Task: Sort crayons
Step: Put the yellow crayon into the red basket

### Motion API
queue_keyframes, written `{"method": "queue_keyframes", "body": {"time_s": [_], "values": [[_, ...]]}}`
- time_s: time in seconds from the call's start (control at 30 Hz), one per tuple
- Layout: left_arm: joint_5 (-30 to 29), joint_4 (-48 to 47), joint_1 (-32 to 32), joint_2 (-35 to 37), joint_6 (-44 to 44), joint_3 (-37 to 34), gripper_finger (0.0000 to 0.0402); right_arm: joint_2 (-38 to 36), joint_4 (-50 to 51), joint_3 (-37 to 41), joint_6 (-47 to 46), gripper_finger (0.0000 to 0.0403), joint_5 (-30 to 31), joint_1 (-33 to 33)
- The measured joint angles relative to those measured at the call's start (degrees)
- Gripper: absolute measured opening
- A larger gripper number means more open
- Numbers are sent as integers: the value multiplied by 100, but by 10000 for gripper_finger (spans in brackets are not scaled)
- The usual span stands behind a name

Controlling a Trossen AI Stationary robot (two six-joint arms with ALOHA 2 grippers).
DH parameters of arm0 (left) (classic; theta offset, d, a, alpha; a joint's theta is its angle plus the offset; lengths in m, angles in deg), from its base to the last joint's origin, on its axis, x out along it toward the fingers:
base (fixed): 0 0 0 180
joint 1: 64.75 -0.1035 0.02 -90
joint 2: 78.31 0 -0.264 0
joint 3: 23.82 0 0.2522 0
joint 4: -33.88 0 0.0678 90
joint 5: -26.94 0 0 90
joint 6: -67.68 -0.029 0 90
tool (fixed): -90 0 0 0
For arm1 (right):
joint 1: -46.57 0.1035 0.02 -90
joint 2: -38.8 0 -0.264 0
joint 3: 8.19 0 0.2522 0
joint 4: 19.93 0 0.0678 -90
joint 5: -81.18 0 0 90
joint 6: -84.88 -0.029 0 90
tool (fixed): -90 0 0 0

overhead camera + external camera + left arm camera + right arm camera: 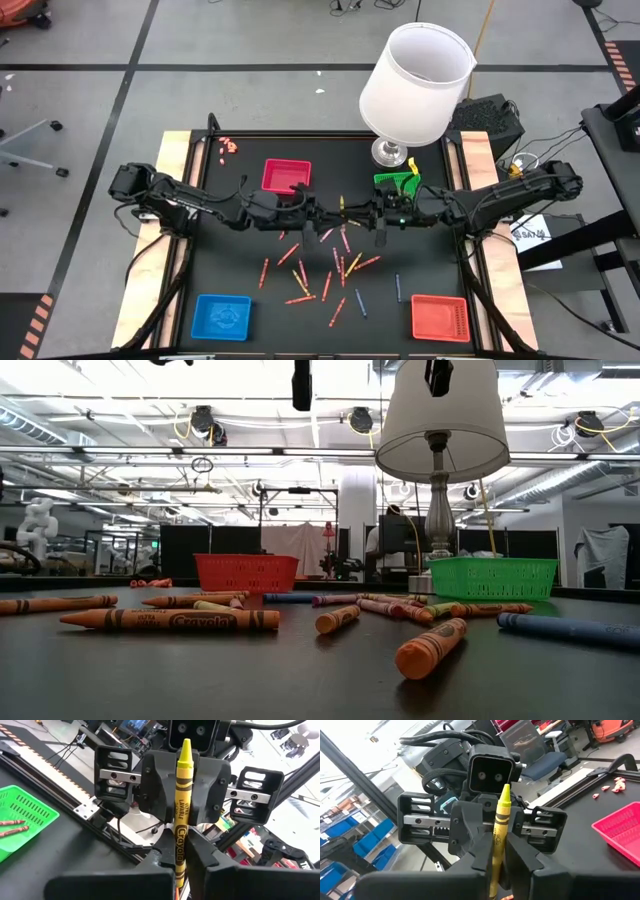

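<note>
1. High view: two dark arms reach in from either side and meet over the middle of the black surface [250, 270]. The left claw [322, 213] and the right claw [362, 214] face each other tip to tip, with a thin yellow wax crayon [343, 205] between them. Loose crayons [325, 272], mostly red and orange with a few blue, lie scattered just below the claws. A pink square plastic tray [286, 175] sits behind the left claw, a green square plastic tray [397, 184] behind the right one, a blue square plastic tray [222, 316] at the near left, and a red square plastic tray [440, 317] at the near right. A white-shaded table lamp [415, 85] stands by the green tray.

2. Low view: orange crayons lie on the surface in the foreground, with the pink tray [246, 572], green tray [491, 577] and lamp [441, 430] behind. The claws are above the frame.

3. Left wrist view: the left claw's fingers [125, 882] are clenched on the lower end of the yellow crayon [181, 810], which stands upright. The right claw [182, 785] faces it, its fingers closed on the same crayon.

4. Right wrist view: the right claw [495, 870] grips the yellow crayon [499, 832], while the left claw [490, 827] opposite also clasps it.
</note>
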Motion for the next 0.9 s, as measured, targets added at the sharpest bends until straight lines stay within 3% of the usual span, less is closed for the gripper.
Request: {"method": "queue_keyframes", "body": {"time_s": [0.17, 0.43, 0.63, 0.9], "values": [[99, -14, -23, 0, -20, 0, 22, -10, 57, 0, 2, 99, 63, 0], [1244, -145, -332, 168, -2, -4, 23, -506, 735, 0, 4, 154, 64, -7], [1703, -1560, -811, 704, -383, -4, 24, -1155, 1474, -2, -19, 159, 52, 2], [1797, -3957, -1834, 1464, -1642, -2, 24, -1593, 2573, -2, -266, 156, 55, 3]]}}
